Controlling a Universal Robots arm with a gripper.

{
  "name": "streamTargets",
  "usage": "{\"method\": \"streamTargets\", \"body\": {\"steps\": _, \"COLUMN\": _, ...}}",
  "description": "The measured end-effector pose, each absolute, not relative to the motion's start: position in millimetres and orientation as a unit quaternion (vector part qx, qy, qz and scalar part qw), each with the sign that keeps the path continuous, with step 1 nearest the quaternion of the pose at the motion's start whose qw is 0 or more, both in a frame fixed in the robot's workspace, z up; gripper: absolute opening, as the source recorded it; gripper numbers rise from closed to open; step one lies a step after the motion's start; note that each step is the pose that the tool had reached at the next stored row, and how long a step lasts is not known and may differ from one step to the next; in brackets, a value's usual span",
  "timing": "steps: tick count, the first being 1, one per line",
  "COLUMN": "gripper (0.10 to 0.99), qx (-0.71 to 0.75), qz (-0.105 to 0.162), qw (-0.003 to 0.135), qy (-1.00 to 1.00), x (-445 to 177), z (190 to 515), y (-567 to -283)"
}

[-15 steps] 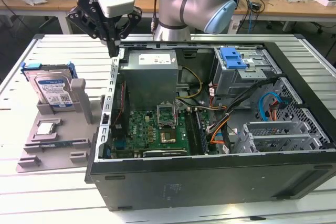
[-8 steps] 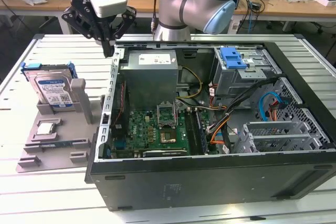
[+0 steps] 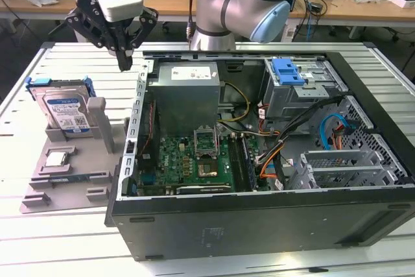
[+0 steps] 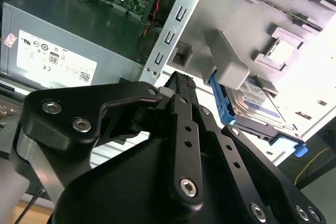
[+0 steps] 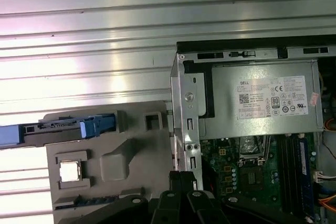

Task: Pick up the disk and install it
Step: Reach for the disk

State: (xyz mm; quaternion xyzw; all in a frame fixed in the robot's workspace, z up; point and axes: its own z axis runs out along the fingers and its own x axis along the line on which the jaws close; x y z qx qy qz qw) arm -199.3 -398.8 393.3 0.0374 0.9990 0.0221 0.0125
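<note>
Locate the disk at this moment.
On the exterior view's left, the disk stands propped in the grey holder, beside the open computer case.

One disk (image 3: 63,109), one chip (image 3: 57,159) and one grey holder (image 3: 71,183) are present. There is one open computer case (image 3: 259,225), with one power supply (image 3: 185,87), one motherboard (image 3: 168,160) and one blue latch (image 3: 288,71) inside. One arm (image 3: 246,11) carries one end effector (image 3: 123,63). One bench (image 3: 58,244) bears it all.
</note>
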Motion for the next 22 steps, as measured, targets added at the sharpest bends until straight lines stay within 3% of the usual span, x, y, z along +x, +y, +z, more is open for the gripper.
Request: {"method": "streamTargets", "body": {"steps": 22, "gripper": 0.106, "qx": 0.037, "qz": 0.022, "qw": 0.013, "qy": 0.999, "x": -234.8, "z": 393.3, "y": -398.8}}
